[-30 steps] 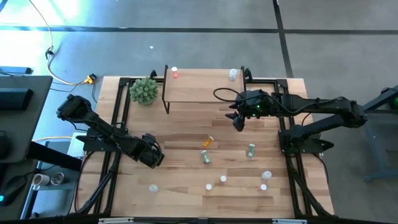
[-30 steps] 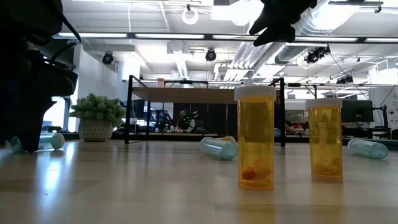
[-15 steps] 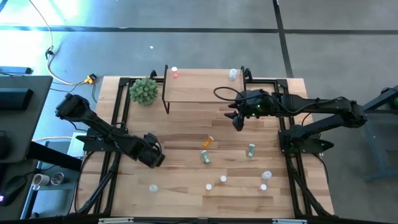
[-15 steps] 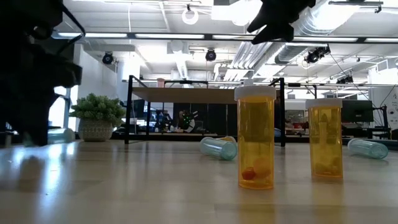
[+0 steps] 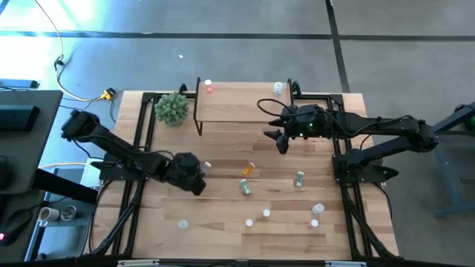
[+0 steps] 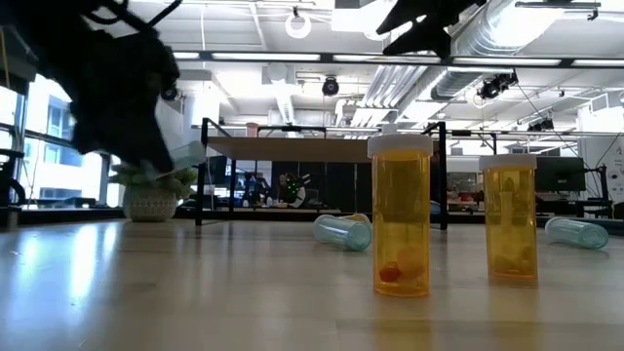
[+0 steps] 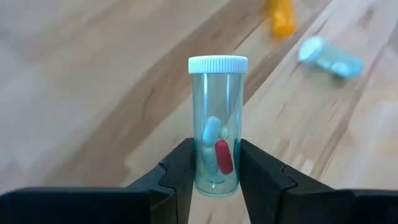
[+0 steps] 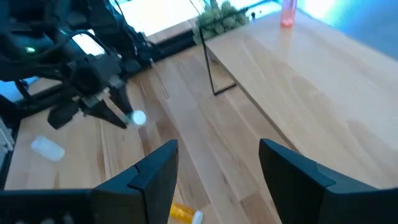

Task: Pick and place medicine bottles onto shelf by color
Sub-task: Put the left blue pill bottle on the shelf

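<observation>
My left gripper (image 5: 197,170) hangs over the table's left middle, shut on a clear bluish medicine bottle (image 7: 217,124) with a white cap and pills inside. The same bottle (image 6: 185,156) shows raised above the tabletop in the low view. My right gripper (image 5: 276,138) is open, high in front of the shelf (image 5: 237,105), with nothing between its fingers. A pink bottle (image 5: 208,87) and a clear one (image 5: 277,89) stand on the shelf's top. An orange bottle (image 5: 247,170) and two green ones (image 5: 244,187) (image 5: 299,178) lie on their sides on the table. My left gripper pinches the bottle's lower body (image 7: 214,177), near its bottom end, between its two fingers (image 7: 180,171). The fingers slant down from the table's left and lie across the bottle. The capped end (image 7: 217,64) sticks out sideways from the fingertips, and the bottle is lifted clear of the table.
A green spiky plant (image 5: 171,107) stands at the shelf's left end. Several small bottles (image 5: 266,213) are scattered near the table's front edge; two orange ones (image 6: 401,214) (image 6: 510,216) stand upright there. Black frame rails (image 5: 141,133) run along both table sides.
The bluish bottle lay on the table by my left gripper; now it is lifted clear. My left gripper has risen and gone toward the table's right with it, rolling its wrist. My right gripper has tipped slightly, staying in place.
</observation>
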